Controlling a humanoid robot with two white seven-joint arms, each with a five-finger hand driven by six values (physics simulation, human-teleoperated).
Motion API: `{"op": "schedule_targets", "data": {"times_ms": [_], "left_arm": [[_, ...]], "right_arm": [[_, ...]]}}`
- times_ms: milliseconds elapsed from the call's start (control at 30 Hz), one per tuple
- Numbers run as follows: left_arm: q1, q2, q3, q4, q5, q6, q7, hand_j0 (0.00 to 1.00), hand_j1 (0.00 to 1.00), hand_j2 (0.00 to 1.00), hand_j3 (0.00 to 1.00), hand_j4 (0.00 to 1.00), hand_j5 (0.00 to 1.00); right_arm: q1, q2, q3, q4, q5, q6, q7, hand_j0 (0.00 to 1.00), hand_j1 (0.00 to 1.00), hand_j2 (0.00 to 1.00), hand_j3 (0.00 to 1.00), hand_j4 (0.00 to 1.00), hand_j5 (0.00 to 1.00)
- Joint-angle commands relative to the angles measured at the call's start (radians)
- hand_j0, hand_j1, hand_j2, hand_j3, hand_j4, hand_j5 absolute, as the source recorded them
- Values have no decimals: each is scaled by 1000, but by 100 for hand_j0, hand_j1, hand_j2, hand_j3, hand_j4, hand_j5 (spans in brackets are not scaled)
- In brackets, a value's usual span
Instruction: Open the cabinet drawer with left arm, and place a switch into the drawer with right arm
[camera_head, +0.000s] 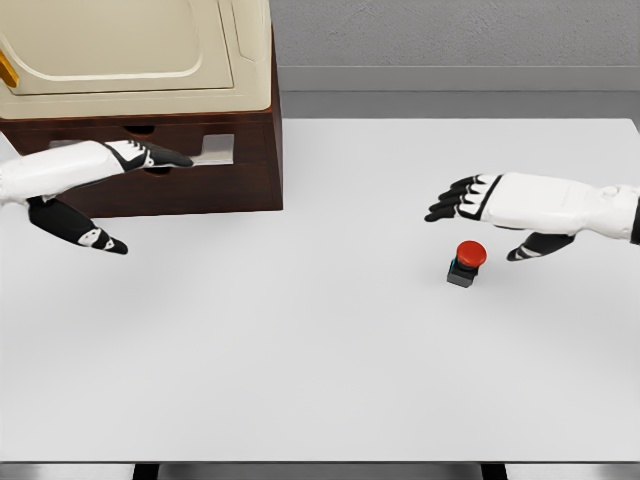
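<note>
Both hands lined up, nothing grabbed yet.

Left hand (100, 175) spread loose at the drawer (190, 150) front, ready to pull; right hand (500, 208) open, hovering just above the switch (467, 263) on the table (300, 350) for pickup.

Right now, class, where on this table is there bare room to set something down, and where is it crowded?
Free: the wide front strip of the table, and the middle between the cabinet and the switch. Crowded: around the switch under the right hand, and at the drawer front by the left hand.
</note>
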Motion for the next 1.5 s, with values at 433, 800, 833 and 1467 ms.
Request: {"op": "schedule_targets", "data": {"times_ms": [433,800,833,1467], "left_arm": [[-9,-5,2,35,27,166,-5,100,100,100,100,100,100],[-9,-65,-2,62,21,180,-5,100,100,100,100,100,100],[-9,-71,-2,62,21,180,-7,100,100,100,100,100,100],[-6,-84,-13,136,16,180,-9,100,100,100,100,100,100]], "right_arm": [[6,56,25,10,73,2,1,100,100,100,100,100,100],[3,56,33,39,139,2,10,100,100,100,100,100,100],[3,56,34,37,140,2,10,100,100,100,100,100,100],[-8,105,74,120,189,2,13,100,100,100,100,100,100]]}}
